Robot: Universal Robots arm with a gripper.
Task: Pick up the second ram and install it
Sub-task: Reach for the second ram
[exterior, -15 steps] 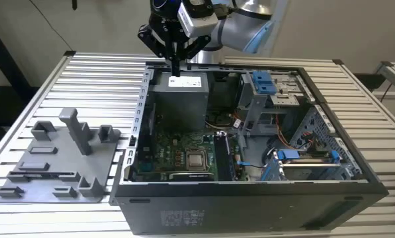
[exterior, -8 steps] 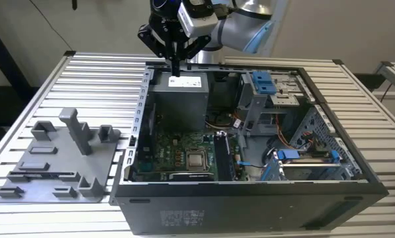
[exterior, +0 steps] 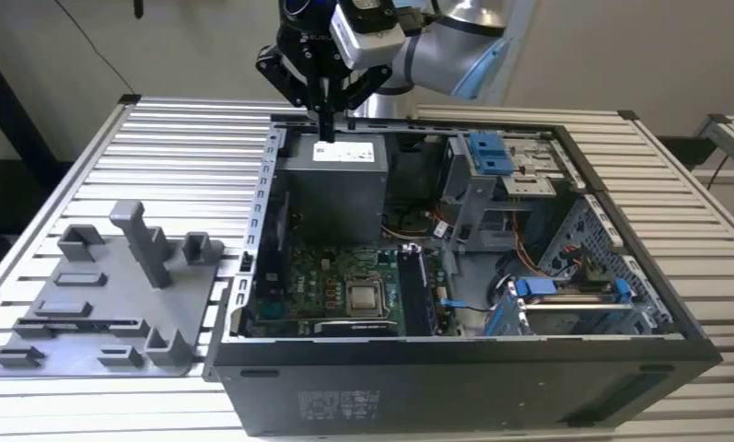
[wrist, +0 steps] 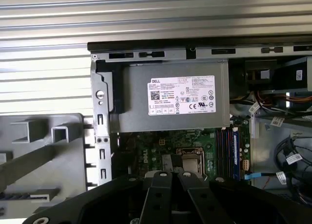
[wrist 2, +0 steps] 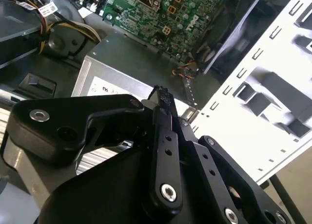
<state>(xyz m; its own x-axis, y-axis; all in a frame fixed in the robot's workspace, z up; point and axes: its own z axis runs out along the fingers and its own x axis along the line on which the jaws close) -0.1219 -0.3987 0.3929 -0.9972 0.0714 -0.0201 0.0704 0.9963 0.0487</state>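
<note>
The claw (exterior: 326,126) hangs pinched shut and empty above the power supply (exterior: 332,189) inside the open case (exterior: 465,387), while the second ram (exterior: 78,324) apparently stands on edge in the grey tray (exterior: 182,295) on the tabletop (exterior: 182,138), its long edge offered for gripping.

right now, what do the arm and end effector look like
The arm is silver-grey with rounded joints and a light blue cap. The end effector is matte black, built of jointed link bars fastened with silver pins and screws.
</note>
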